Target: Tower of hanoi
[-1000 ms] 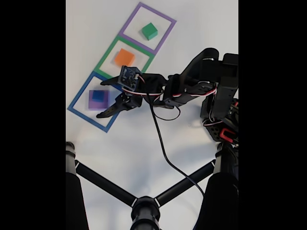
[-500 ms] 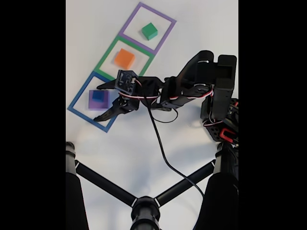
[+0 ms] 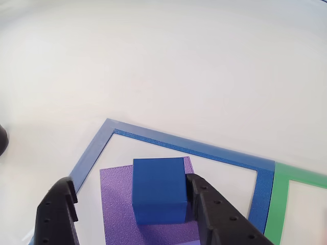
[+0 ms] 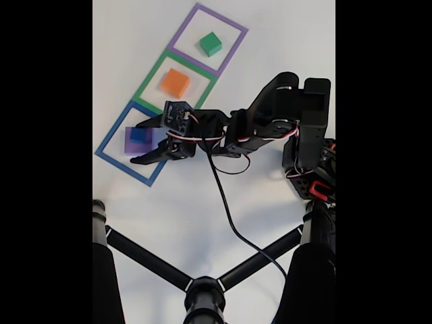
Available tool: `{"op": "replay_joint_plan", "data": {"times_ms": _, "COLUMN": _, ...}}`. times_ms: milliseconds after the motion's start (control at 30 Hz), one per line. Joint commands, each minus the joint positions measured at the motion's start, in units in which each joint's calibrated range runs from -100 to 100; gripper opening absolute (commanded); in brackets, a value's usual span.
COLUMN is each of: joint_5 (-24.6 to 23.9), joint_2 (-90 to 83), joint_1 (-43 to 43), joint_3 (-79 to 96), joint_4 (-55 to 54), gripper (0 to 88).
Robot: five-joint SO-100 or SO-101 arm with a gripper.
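Note:
The tower of hanoi is spread over three tape squares. In the other view the small blue block (image 3: 158,191) sits on the big purple block (image 3: 115,209), and my open gripper (image 3: 127,179) straddles them with one black finger (image 3: 56,214) on each side, the right one touching the blue block. The fixed view shows the same gripper (image 4: 136,142) over the blue block (image 4: 140,134) and purple block (image 4: 130,146) inside the blue outline (image 4: 111,158). The orange block (image 4: 175,82) lies alone in the green outline, and the green block (image 4: 210,44) alone in the purple outline.
Blue tape (image 3: 179,144) and green tape (image 3: 278,204) border the stack on the white table. In the fixed view a black cable (image 4: 226,202) trails from the wrist, the arm base (image 4: 310,169) stands at right, and a black tripod (image 4: 202,297) spans the bottom.
The gripper has stayed over the blue outline. Its open fingers still reach around the blue and purple stack, and the lower finger has drawn in somewhat.

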Motion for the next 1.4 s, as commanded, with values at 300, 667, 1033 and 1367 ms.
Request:
{"op": "replay_joint_plan", "data": {"times_ms": 300, "joint_5": 0.59, "joint_2": -0.09, "joint_1": -0.53, "joint_3": -1.23, "joint_4": 0.12, "gripper": 13.1}}
{"op": "replay_joint_plan", "data": {"times_ms": 667, "joint_5": 0.59, "joint_2": -0.09, "joint_1": -0.61, "joint_3": -1.78, "joint_4": 0.12, "gripper": 6.0}}
{"op": "replay_joint_plan", "data": {"times_ms": 1033, "joint_5": 0.59, "joint_2": -4.26, "joint_1": 0.15, "joint_3": -2.96, "joint_4": 5.22, "gripper": 4.2}}
{"op": "replay_joint_plan", "data": {"times_ms": 1367, "joint_5": -1.62, "joint_2": -27.9, "joint_1": 4.12, "joint_3": -15.04, "joint_4": 47.87, "gripper": 4.0}}
